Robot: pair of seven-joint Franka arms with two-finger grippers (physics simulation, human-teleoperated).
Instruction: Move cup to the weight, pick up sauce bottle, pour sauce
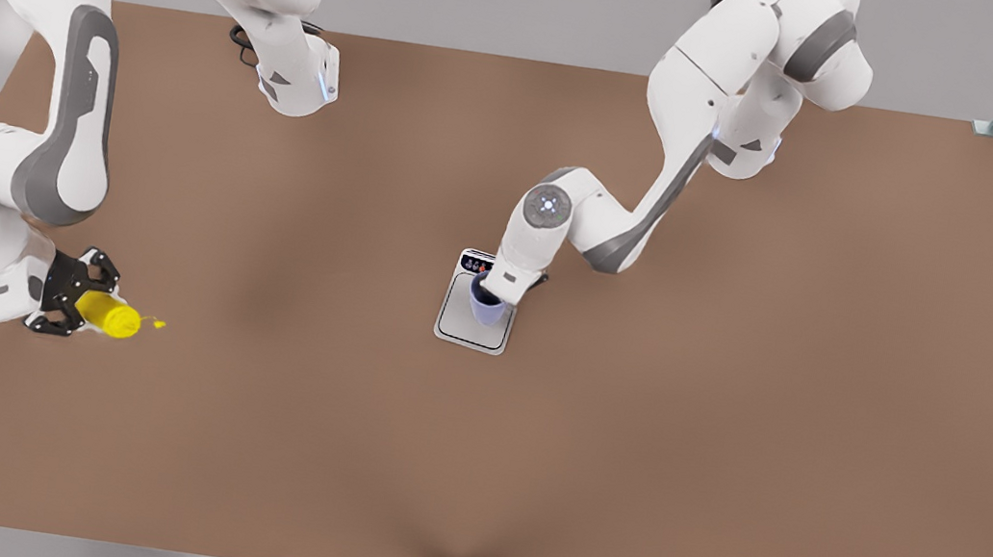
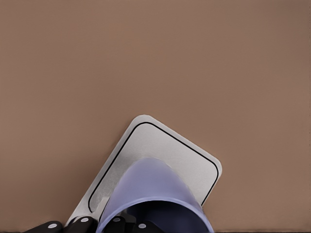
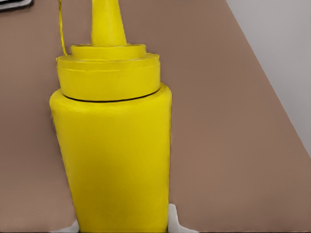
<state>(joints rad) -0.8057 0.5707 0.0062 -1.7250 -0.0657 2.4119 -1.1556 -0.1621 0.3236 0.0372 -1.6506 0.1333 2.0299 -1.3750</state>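
Right claw [image 1: 86, 310] grips sauce bottle [image 1: 109, 314] near table [image 1: 627, 452] edge.

Bare tabletop [image 1: 260, 440] lay open between the right pincer [image 1: 79, 307] with the sauce bottle [image 1: 108, 314] and the weight [image 1: 452, 316], where the left pincer [image 1: 494, 293] and cup [image 1: 485, 308] stood.

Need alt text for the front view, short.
Overhead render of a brown table: the left hand holds a lavender cup on the silver scale near centre. At the front view's left, the right hand grips a yellow sauce bottle, nozzle pointing toward the scale.
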